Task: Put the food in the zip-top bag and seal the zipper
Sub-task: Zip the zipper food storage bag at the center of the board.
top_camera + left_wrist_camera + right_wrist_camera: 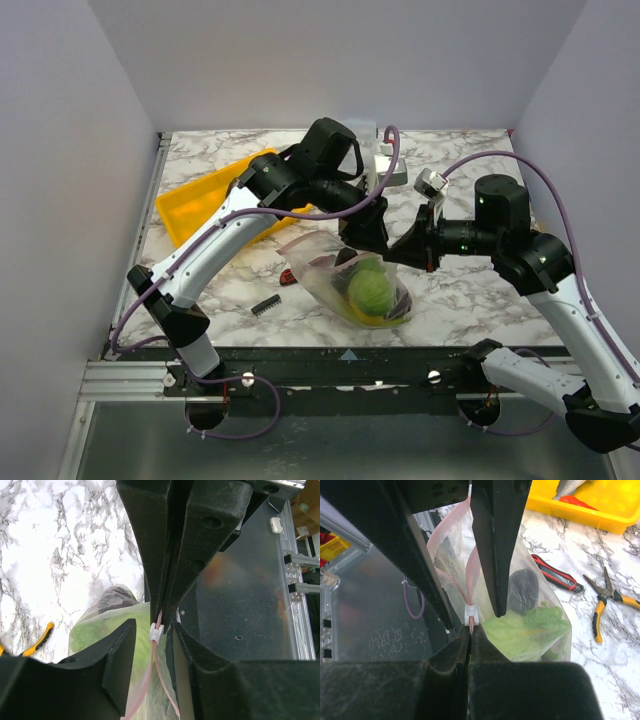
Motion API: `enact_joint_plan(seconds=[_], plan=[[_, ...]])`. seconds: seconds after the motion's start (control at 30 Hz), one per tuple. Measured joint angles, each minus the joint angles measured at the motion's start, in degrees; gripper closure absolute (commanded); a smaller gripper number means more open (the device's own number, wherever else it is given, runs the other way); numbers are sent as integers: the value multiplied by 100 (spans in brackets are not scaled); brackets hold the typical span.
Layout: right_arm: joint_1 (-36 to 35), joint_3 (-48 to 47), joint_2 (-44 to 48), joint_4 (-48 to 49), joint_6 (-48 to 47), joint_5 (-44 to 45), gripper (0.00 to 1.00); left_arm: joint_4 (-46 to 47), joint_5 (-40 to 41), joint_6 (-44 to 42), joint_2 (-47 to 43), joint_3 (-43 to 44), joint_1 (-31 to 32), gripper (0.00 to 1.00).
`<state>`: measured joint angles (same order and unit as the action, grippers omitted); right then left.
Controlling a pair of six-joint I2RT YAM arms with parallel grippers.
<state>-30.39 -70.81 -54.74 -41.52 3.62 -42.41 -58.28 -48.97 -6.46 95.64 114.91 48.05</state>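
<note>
Bag (330, 255): mid-surface (470, 290), its mouth end lifted between both arms; cabbage (368, 288) and other food inside.
Zipper (451, 577): its two strips still part beyond the slider (471, 614).
Right end effector (470, 634): clenched on the zipper, just beside the slider.
Left end effector (153, 640): released, jaws straddling the strip at the slider.
Technique: pinch the slider with the left, anchor with the right, and draw straight along a taut strip.
Risk: film bunching in the slider.

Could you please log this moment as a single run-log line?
left hand: open astride slider | right hand: shut on zipper | zip-top bag: cabbage inside
</note>
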Motion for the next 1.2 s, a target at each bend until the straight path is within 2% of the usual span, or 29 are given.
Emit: enact_joint_plan(seconds=[0.13,0.2,0.23,0.4,0.6,0.77,1.0,1.2], plan=[[2,0,7,0,20,46,100,-74,-20,-17,31,-4,0,90],[2,0,7,0,46,79,100,-114,-37,-46,46,-4,0,99],[0,0,9,-4,59,98,100,-120,-55,-39,50,-4,0,100],[-4,184,142,223,354,286,100,-131,-48,-59,55,-2,-9,100],[-63,743,601,883,1322,1067,100,55,269,-48,22,-94,15,100],[-72,846,870,981,1781,1602,100,155,533,4,-90,-153,44,100],[-74,1266,968,1591,2076,1746,100,24,844,-20,-232,-282,39,100],[-74,1346,1185,1596,2144,1982,100,74,1150,28,-767,-938,33,100]])
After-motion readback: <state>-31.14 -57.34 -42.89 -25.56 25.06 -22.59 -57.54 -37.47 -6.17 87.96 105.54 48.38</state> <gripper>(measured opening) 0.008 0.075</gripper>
